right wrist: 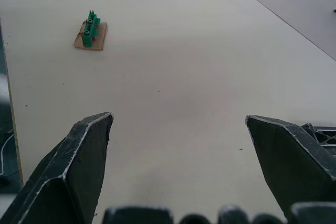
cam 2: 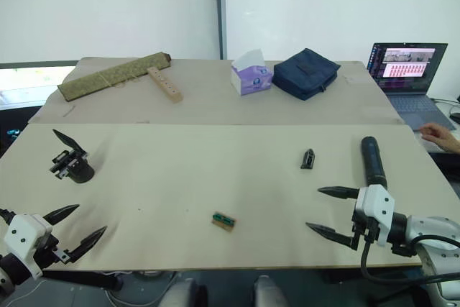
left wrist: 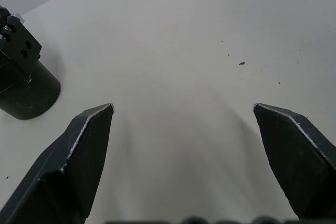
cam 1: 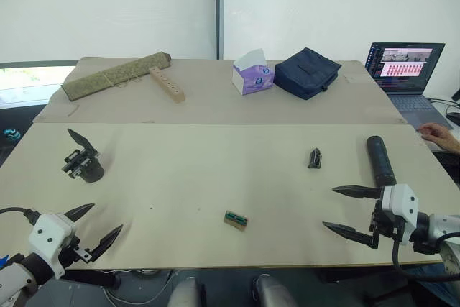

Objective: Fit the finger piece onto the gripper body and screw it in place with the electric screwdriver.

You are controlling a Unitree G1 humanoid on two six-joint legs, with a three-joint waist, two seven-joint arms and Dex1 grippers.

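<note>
Lower right, the right gripper (cam 1: 346, 210) gapes wide, empty; the electric screwdriver (cam 1: 380, 161) lies just above it, the finger piece (cam 1: 315, 157) further left. Lower left, the left gripper (cam 1: 100, 226) is equally spread and empty, below the gripper body (cam 1: 83, 160). A green block (cam 1: 236, 219) sits bottom centre.

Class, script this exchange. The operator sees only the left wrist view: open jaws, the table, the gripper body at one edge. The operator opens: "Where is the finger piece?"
Observer: The finger piece lies on the right half of the table, far from the gripper body.
Operator: And the screwdriver?
Observer: The screwdriver lies right of the finger piece, apart from it, just beyond the right gripper.
Operator: Is that gripper holding anything?
Observer: No, its jaws are open and empty.
</note>
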